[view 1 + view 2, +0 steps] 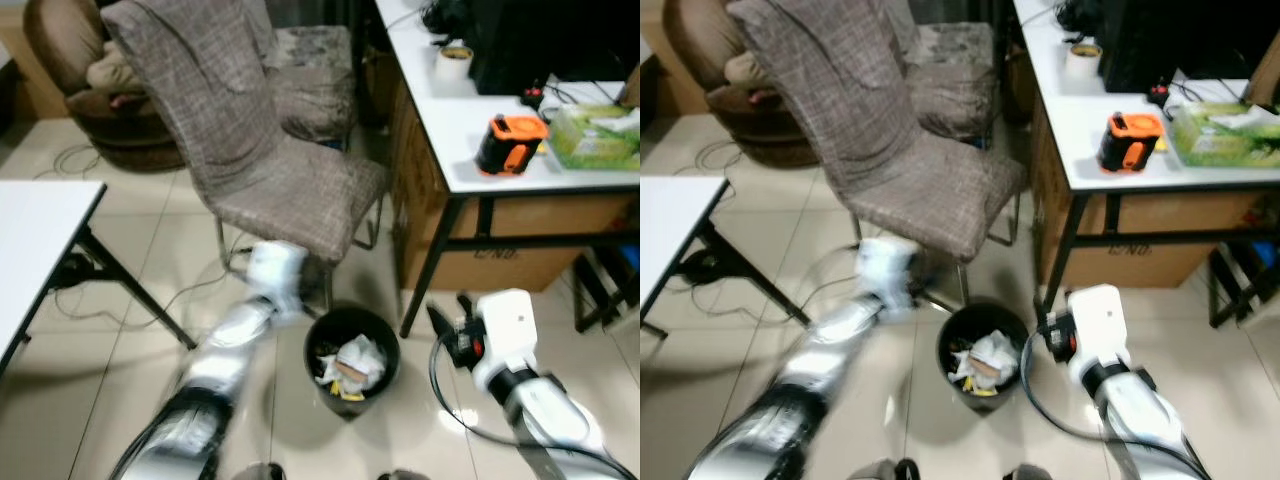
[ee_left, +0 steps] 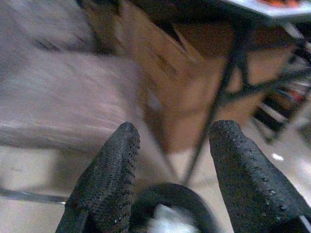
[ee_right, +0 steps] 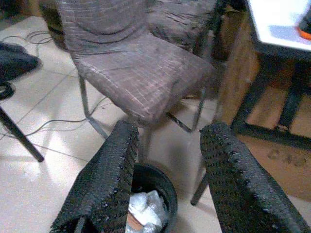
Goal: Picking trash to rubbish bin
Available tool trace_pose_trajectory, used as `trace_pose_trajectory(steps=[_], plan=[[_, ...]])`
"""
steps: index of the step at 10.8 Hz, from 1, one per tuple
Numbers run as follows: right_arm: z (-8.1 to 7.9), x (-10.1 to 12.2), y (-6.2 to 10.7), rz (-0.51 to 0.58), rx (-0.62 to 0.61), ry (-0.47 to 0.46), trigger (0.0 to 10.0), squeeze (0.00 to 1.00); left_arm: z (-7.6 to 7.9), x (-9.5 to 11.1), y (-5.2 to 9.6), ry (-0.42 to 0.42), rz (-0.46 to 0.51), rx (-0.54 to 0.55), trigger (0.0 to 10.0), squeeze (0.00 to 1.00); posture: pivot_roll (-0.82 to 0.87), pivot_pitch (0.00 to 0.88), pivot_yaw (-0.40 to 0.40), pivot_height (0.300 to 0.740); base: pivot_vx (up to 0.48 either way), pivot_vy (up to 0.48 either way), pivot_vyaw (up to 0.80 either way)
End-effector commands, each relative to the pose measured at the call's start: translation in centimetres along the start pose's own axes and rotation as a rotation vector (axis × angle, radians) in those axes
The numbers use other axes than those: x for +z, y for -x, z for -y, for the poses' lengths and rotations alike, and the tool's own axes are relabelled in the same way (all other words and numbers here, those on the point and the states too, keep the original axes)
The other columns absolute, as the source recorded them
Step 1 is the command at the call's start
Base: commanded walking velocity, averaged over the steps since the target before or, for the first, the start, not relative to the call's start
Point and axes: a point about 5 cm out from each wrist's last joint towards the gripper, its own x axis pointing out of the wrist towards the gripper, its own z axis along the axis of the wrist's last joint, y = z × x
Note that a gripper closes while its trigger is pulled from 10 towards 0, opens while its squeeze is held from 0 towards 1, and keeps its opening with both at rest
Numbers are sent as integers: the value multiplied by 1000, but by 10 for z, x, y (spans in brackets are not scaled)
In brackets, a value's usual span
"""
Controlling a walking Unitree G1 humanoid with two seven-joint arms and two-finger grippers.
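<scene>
A round black rubbish bin [image 1: 352, 322] stands on the tiled floor just in front of the chair, holding crumpled white paper and yellow scraps [image 1: 357, 362]. My left arm, blurred, reaches forward to the left of the bin, its white wrist [image 1: 276, 276] near the chair's front edge. In the left wrist view the left gripper [image 2: 172, 133] is open and empty, with the bin's rim [image 2: 167, 190] just beyond the fingers. My right gripper [image 3: 170, 131] is open and empty too, right of the bin and above it, by the desk leg [image 1: 430, 275]; its wrist view looks down on the bin [image 3: 165, 187].
A grey fabric-covered chair [image 1: 250, 130] stands behind the bin. A white desk [image 1: 460, 135] at the right carries an orange-and-black device [image 1: 510, 143], a green tissue box [image 1: 595, 135] and a tape roll [image 1: 455, 60]. A cardboard box [image 1: 500, 262] sits under it. Another white table [image 1: 40, 225] is at the left; cables lie on the floor.
</scene>
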Motion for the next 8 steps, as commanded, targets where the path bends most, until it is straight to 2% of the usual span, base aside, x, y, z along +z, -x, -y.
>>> trace_pose_trajectory(steps=[1, 2, 3, 5, 7, 8], plan=[[-5, 5, -4, 18, -6, -15, 10000, 0, -7, 16, 14, -58, 36, 38, 10000, 0, -152, 59, 61, 740, 0, 0, 0], [-11, 17, -12, 61, -13, -43, 10000, 0, -9, 29, 36, -87, 50, 62, 10000, 0, -130, 48, 54, 740, 0, 0, 0], [-14, 27, -17, 95, -22, -63, 10000, 0, -10, 42, 52, -113, 68, 96, 10000, 0, -108, 28, 52, 740, 0, 0, 0], [-15, 35, -20, 125, -42, -110, 10000, 0, -10, 64, 75, -160, 86, 145, 10000, 0, -89, 10, 50, 740, 0, 0, 0], [-20, 33, -25, 109, -1, -99, 10000, 0, -10, 75, 91, -160, 56, 181, 10000, 0, -71, 0, 46, 740, 0, 0, 0], [-23, 33, -26, 109, 10, -109, 10000, 0, -12, 79, 91, -168, 55, 191, 10000, 0, -70, 0, 45, 740, 0, 300, 0]])
